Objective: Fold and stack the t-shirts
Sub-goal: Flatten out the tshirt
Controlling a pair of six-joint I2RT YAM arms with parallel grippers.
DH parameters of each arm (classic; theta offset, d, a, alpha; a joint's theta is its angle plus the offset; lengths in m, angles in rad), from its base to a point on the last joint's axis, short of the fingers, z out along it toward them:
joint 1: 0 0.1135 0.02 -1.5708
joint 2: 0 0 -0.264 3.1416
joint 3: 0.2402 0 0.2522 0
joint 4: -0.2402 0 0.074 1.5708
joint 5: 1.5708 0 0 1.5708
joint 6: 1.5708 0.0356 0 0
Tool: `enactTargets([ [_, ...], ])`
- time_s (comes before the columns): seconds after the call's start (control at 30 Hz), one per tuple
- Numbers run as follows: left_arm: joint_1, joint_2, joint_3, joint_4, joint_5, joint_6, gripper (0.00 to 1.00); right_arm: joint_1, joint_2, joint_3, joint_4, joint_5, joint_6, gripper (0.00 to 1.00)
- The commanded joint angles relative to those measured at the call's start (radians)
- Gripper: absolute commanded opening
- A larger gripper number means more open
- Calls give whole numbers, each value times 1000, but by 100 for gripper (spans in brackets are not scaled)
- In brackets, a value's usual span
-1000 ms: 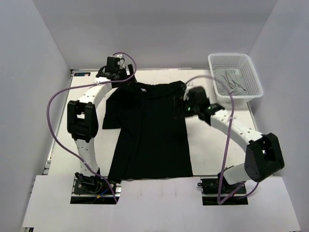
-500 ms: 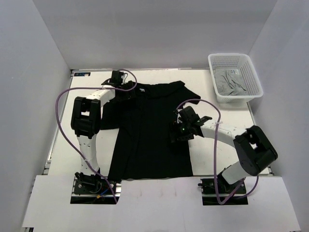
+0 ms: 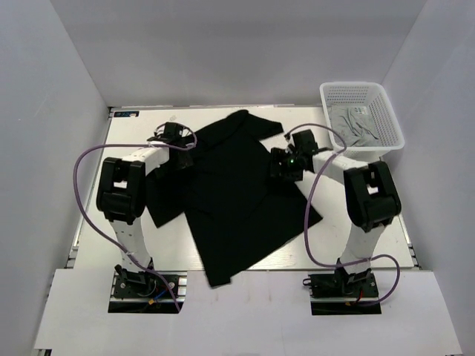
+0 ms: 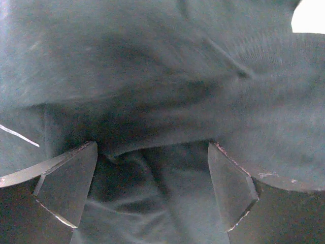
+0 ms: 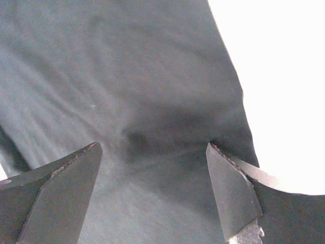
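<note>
The black t-shirt [image 3: 237,200] lies skewed and rumpled on the white table, its hem running diagonally from the near middle up to the right. My left gripper [image 3: 176,142] is at the shirt's far left part; in the left wrist view [image 4: 152,188] its jaws stand apart with bunched black cloth [image 4: 152,91] between and under them. My right gripper [image 3: 286,163] is over the shirt's right edge; in the right wrist view [image 5: 150,188] it is open above flat black cloth [image 5: 127,91]. The light grey t-shirt [image 3: 355,126] lies crumpled in the basket.
The white mesh basket [image 3: 326,93] stands at the far right corner. Bare white table [image 3: 356,215] shows to the right of the black shirt and in the right wrist view [image 5: 279,76]. Purple cables loop off both arms. White walls close in the far side, left and right.
The black shirt has turned from lying straight to lying skewed, its hem swung up on the right. My right gripper came down at its right edge. My left gripper shifted slightly nearer.
</note>
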Motion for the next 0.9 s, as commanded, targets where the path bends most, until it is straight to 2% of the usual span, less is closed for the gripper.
enactTargets([
  [0.0,-3,-103,-58,-95,-52,-44,100,-53,129,122,-84,97,-101,90],
  [0.1,-12,-189,-122,-95,-35,-55,100,-87,200,267,-92,114,-119,90],
  [0.27,-12,-327,-306,-75,136,-46,100,-104,318,460,-143,165,-176,90],
  [0.37,-23,-443,-382,-53,158,-58,100,-101,309,500,-135,130,-219,90],
  [0.43,-23,-529,-394,-20,245,-58,100,-92,285,514,-153,137,-239,90],
  [0.47,-23,-557,-394,-7,268,-58,100,-95,216,510,-152,139,-242,90],
  [0.57,-23,-643,-422,80,341,-24,100,-81,46,410,-102,133,-216,90],
  [0.63,-23,-652,-395,99,341,-24,100,-63,-74,244,-62,123,-165,90],
  [0.67,-23,-641,-378,114,353,-6,100,-58,-155,141,-34,125,-148,90],
  [0.73,-32,-605,-321,140,364,-6,100,-38,-264,36,-16,125,-80,90],
  [0.77,-32,-582,-299,152,374,-6,100,-35,-303,-116,7,128,-62,90],
  [0.8,-32,-522,-279,172,409,-6,100,-32,-402,-169,17,114,-38,90],
  [0.83,-32,-485,-241,189,427,6,100,-25,-433,-212,33,113,-32,90],
  [0.87,-32,-445,-220,221,454,17,100,-20,-462,-337,44,102,-13,90],
])
